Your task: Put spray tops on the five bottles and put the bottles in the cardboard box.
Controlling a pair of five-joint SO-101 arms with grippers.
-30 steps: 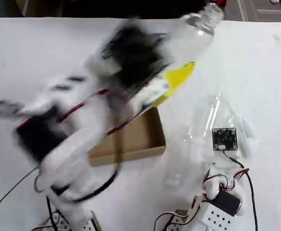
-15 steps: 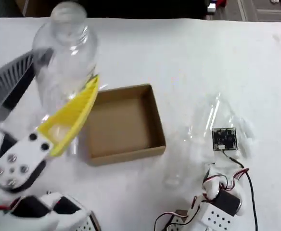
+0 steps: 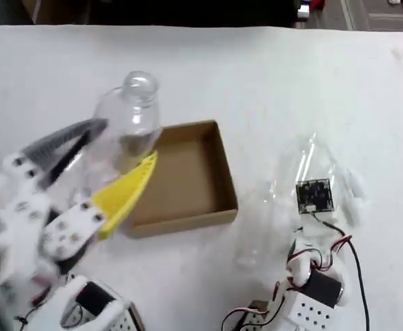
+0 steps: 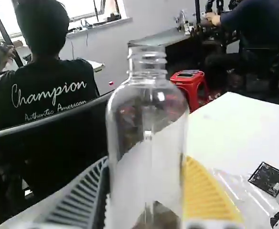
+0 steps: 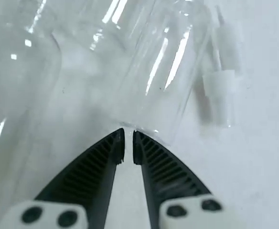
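here, left gripper (image 3: 127, 142) clamps an upright open-necked bottle (image 3: 130, 114) beside the cardboard box (image 3: 188, 222)'s left rim; right gripper (image 5: 128, 139) pinched closed, tips touching lying bottles (image 5: 168, 71).

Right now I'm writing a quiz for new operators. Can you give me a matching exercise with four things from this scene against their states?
Things:
1. held bottle
2. cardboard box
3. spray top
4. right hand

States:
a. lying beside clear bottles
b. uncapped, in the left hand
c. shut, holding nothing
d. brown, open-topped

Pairs: 1-b, 2-d, 3-a, 4-c
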